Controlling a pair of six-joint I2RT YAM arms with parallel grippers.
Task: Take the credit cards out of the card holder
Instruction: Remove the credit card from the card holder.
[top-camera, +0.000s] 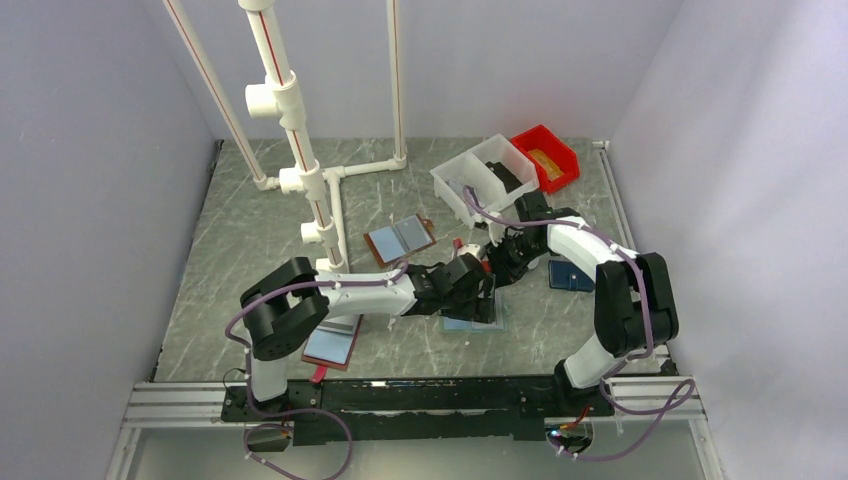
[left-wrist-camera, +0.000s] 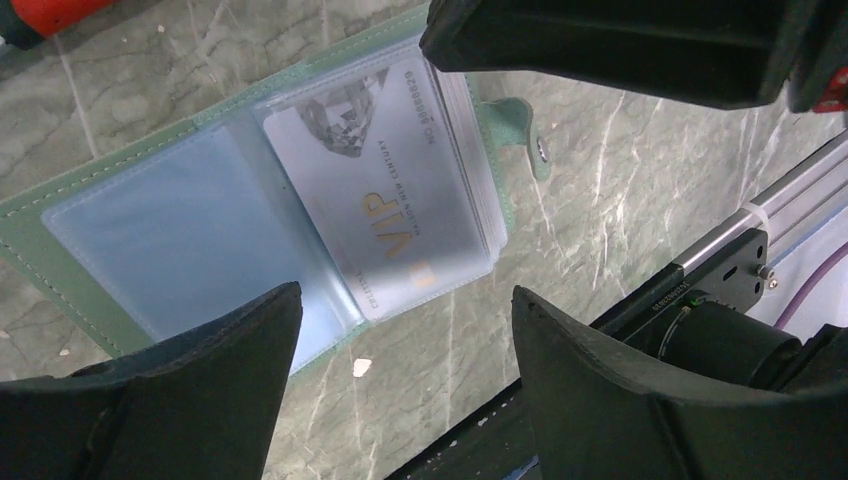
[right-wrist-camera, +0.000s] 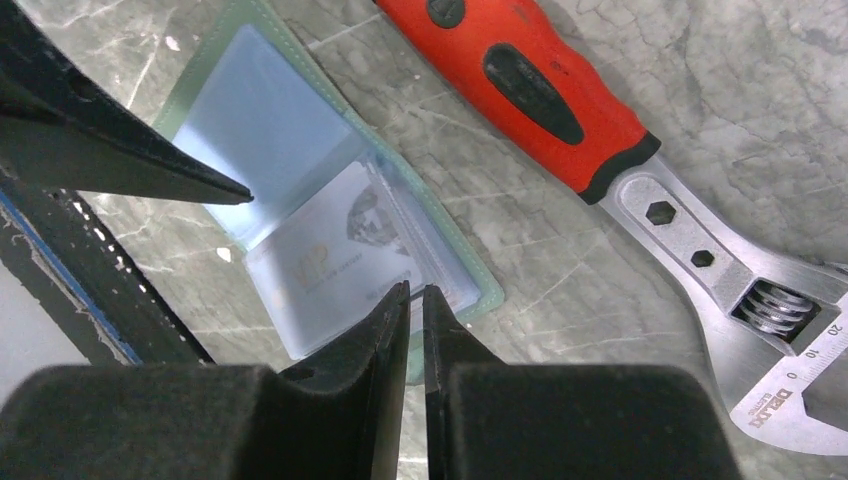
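Note:
The card holder (left-wrist-camera: 150, 230) (right-wrist-camera: 260, 120) (top-camera: 470, 320) lies open and flat on the marble table, mint-green edged with clear blue-grey sleeves. A silvery credit card (left-wrist-camera: 390, 170) (right-wrist-camera: 330, 250) with gold lettering shows inside the top sleeve of one panel. My left gripper (left-wrist-camera: 405, 300) (top-camera: 480, 283) hovers open over the holder's near edge, holding nothing. My right gripper (right-wrist-camera: 416, 290) (top-camera: 497, 262) has its jaws nearly together, with only a thin slit between them. Its tips sit at the edge of that card's sleeve. Whether they pinch anything is hidden.
A red-handled adjustable wrench (right-wrist-camera: 560, 95) (top-camera: 462, 246) lies just beyond the holder. A brown-edged folder (top-camera: 400, 238), a maroon-edged one (top-camera: 333, 345) and a dark blue one (top-camera: 570, 275) lie around. White bins (top-camera: 485, 180), a red bin (top-camera: 545, 155) and a pipe frame (top-camera: 300, 170) stand behind. A rail (left-wrist-camera: 740, 230) runs along the near edge.

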